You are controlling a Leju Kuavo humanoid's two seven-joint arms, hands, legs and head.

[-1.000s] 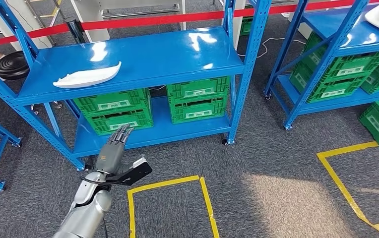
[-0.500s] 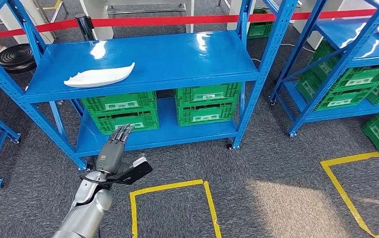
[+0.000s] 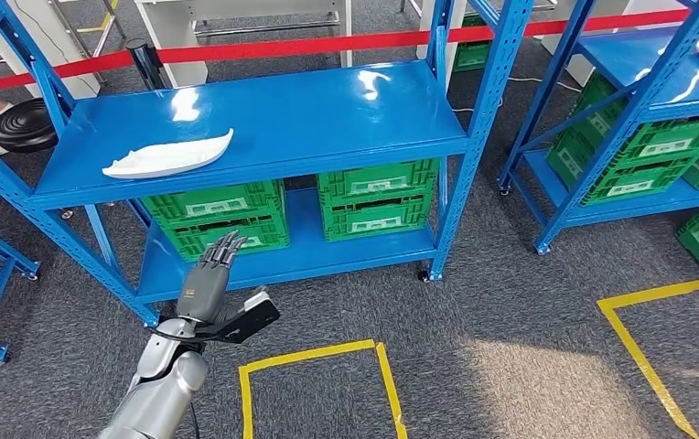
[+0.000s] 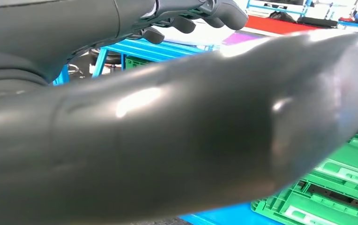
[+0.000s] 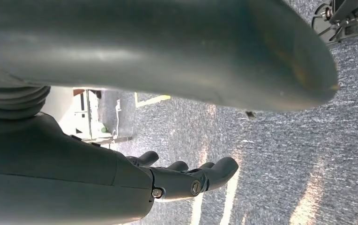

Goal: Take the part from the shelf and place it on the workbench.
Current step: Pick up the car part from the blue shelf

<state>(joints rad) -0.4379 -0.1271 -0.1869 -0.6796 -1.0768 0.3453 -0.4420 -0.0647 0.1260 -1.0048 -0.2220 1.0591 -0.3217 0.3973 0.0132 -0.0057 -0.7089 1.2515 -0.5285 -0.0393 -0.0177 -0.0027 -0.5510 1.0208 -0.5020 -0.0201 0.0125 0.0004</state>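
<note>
Lying flat on the top deck of the blue steel shelf rack [image 3: 327,110], toward its left front edge, is the white curved moulded plastic part [image 3: 167,155], untouched. Beneath that deck, four green slotted plastic crates [image 3: 378,197] stand in two stacks of two on the lower deck. A red barrier tape [image 3: 282,46] runs behind the rack.

The left hand [image 3: 213,283] is raised in front of the rack's lower left section, below the part and well apart from it. Its dark fingers [image 3: 225,245] are extended, close together and pointing toward the crates, the thumb is set out to the side, and it holds nothing.

The right hand [image 5: 167,180] hangs over grey carpet [image 5: 280,159]; its fingers are loosely extended, apart from the thumb, and empty.

Yellow tape rectangles [image 3: 314,352] are marked on the carpet in front of the rack. A second blue rack [image 3: 639,82] with more green crates stands to the right.
</note>
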